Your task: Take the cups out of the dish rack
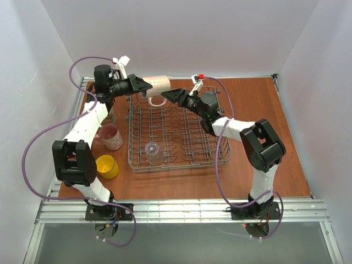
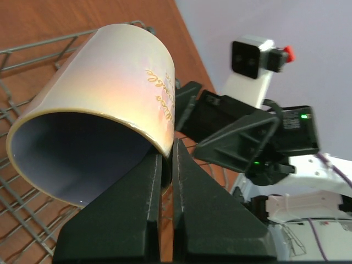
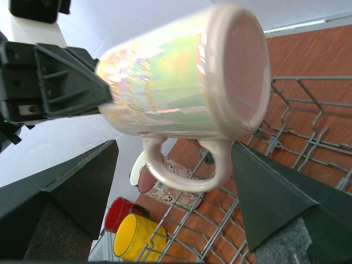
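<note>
We see the left claw (image 1: 147, 87) clamped on the rim of a pearly mug (image 1: 158, 84), 1 finger inside, holding it on its side in the air above the far left corner of the rack (image 1: 220, 158). The right claw (image 1: 168, 94) stands wide open beside the mug's base, gripping nothing. 1 glass (image 1: 153, 152) sits in the rack's near left part. A pink mug (image 1: 111, 136) and a yellow mug (image 1: 107, 166) stand near the table's (image 1: 258, 104) left edge.

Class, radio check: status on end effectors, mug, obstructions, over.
Left end effector shut on rim of pearly mug. Right end effector open, straddling it. Mug aloft over dish rack; nothing else in the way.
</note>
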{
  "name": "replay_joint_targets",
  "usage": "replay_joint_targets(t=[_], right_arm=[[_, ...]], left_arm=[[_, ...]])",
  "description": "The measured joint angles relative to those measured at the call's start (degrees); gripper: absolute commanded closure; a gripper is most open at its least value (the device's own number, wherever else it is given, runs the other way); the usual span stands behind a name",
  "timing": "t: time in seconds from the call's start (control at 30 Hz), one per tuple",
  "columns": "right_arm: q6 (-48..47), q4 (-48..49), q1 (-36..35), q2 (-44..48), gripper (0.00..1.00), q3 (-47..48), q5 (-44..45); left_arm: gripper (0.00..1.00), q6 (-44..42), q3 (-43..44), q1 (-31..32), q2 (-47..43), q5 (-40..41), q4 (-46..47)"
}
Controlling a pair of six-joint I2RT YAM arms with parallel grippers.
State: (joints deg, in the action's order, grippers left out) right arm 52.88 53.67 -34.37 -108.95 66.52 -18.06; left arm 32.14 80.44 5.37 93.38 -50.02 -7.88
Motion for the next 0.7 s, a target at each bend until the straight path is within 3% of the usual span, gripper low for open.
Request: replay_joint_targets(t=[0.43,0.7], right_arm=[[-6.80,-1.01,0.00,5.20,0.21,-2.32,1.99],[-12.61,-4.42,0.00,8.35,0.20,-4.85,2.62]], left_arm=[[1.00,-22.69,9.40,-0.31,0.70,14.82,-15.54],[1.00,-41.00,14.73,-0.44,0.61,30.93,-26.29]])
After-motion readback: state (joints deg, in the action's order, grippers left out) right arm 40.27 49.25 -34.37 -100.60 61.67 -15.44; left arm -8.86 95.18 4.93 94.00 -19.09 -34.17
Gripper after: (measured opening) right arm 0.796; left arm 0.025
